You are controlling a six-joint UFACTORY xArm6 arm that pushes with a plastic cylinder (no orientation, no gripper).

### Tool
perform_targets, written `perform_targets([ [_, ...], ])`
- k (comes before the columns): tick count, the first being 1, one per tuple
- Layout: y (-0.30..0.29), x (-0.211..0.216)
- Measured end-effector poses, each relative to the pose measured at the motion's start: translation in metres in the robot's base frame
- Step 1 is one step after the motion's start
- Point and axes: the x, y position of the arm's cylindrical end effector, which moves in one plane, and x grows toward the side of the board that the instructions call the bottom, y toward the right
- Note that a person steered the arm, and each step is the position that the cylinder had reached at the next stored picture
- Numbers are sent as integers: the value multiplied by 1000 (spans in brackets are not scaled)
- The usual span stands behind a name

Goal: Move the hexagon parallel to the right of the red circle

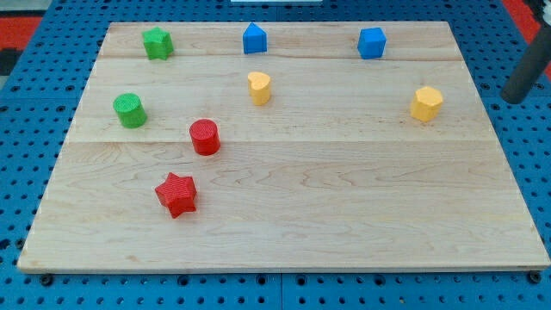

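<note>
my tip [515,98] off board at view's right, well apart from yellow hexagon [425,103] — no jaws, bare rod; red circle [205,137] left of centre.

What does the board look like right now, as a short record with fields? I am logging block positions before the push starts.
target block: yellow hexagon, near the view's right
reference block: red circle, left of centre
my tip: lower end at the view's right edge, off the board, right of the hexagon, touching no block
other red: red star
green: green star, green cylinder
blue: two blue blocks along the view's top
other yellow: yellow heart
surface: wooden board
</note>
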Motion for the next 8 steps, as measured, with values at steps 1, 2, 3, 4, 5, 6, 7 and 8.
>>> perform_targets([
  [1, -103, -15],
  [2, -116, 33],
  [3, -129, 109],
  [4, -222, 143],
  [5, -207, 138],
  [6, -153, 131],
  [7, -160, 39],
  [8, -158, 39],
])
